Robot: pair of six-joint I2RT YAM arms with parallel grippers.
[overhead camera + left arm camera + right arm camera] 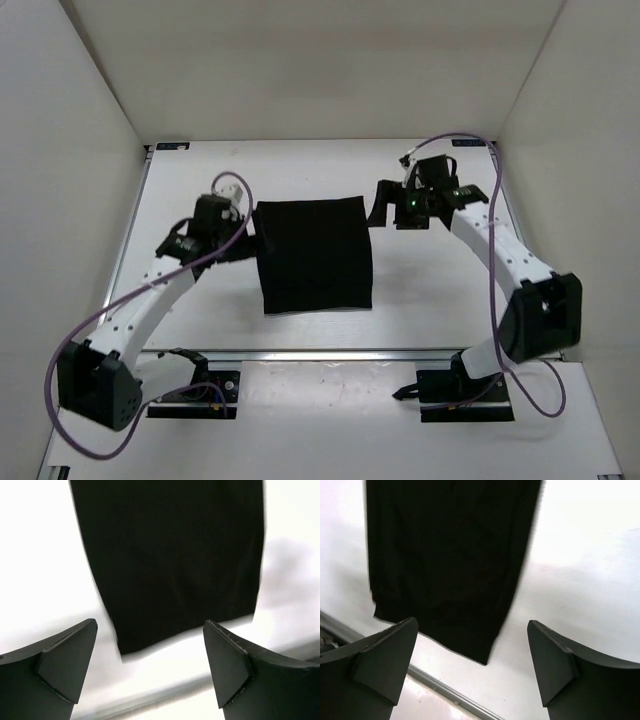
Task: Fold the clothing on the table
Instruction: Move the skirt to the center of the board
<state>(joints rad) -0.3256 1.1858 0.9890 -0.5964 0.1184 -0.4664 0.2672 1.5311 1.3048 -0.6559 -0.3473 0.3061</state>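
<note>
The clothing (313, 255) is a plain black, roughly square piece lying flat in the middle of the white table (430, 300). My left gripper (250, 232) hovers at its upper left edge, open and holding nothing. My right gripper (381, 206) hovers at its upper right corner, also open and holding nothing. In the left wrist view the clothing (170, 555) fills the top, and one corner reaches between the open fingers of my left gripper (150, 665). The right wrist view shows the clothing (450, 560) with one corner pointing between the wide-apart fingers of my right gripper (472, 665).
White enclosure walls (60, 150) close in the table on the left, right and back. A metal rail (330, 353) runs along the front edge, also seen as the rail (445, 690) below the cloth. Purple cables (497, 200) loop beside both arms.
</note>
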